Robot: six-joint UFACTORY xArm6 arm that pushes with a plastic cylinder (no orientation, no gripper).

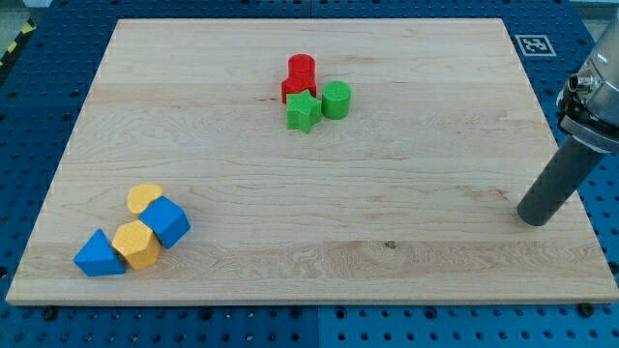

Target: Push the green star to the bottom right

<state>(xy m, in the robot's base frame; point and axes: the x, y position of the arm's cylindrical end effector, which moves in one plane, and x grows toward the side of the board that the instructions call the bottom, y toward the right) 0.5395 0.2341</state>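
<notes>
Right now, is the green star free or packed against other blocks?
Packed: the green star touches the red block above and the green cylinder on its right. My tip is far right.

The arm (598, 82) runs off the view's right edge, so only its lower housing and the dark rod show. The green star (303, 111) covers the near side of a red block (293, 91) whose shape cannot be made out. A yellow block (137, 244) overlaps the right corner of the blue triangular block (98, 256). The black-and-white marker (533, 44) at the view's top right is too small to read
</notes>
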